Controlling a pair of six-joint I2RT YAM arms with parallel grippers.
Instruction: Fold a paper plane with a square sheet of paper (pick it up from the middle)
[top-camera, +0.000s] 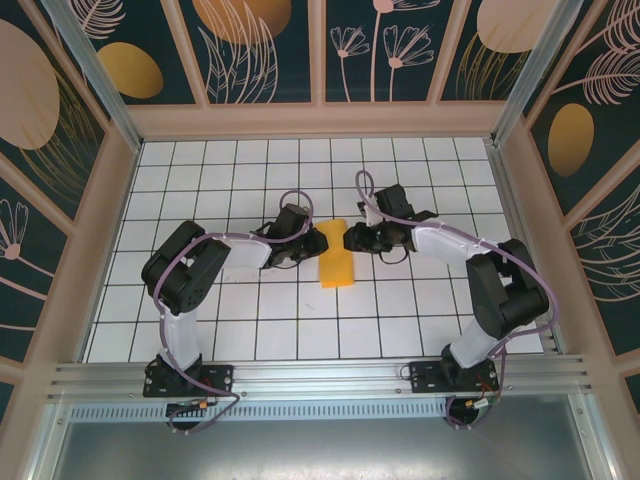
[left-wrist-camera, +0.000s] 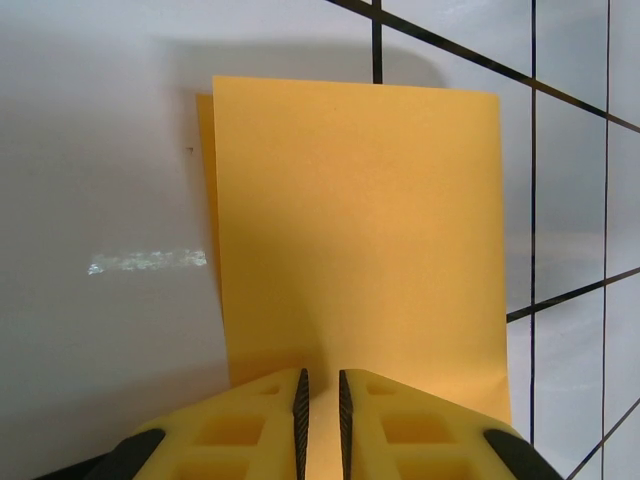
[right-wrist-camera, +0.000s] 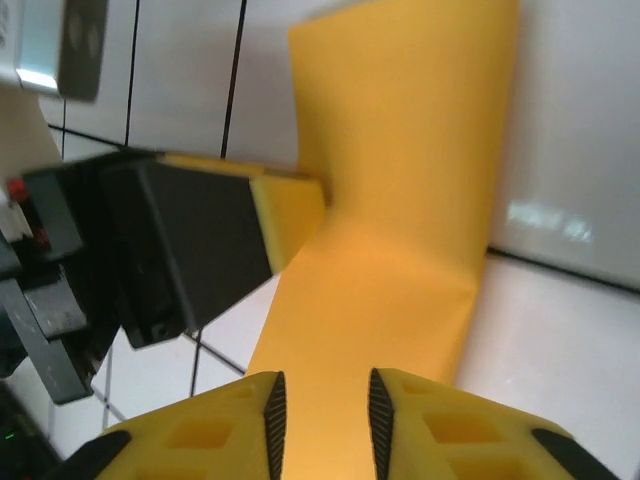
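My left claw (left-wrist-camera: 321, 400) pinches the folded paper (left-wrist-camera: 360, 230) at mid-edge, probably to steady it; my right claw (right-wrist-camera: 322, 405), partly open, is still moving above the paper.

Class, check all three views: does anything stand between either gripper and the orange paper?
Nothing visible does. The left gripper and the right gripper are both close to the paper, on opposite sides of it.

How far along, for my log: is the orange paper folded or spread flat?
Folded: the orange paper is a narrow rectangle from above, and the left wrist view shows a lower layer's edge peeking out.
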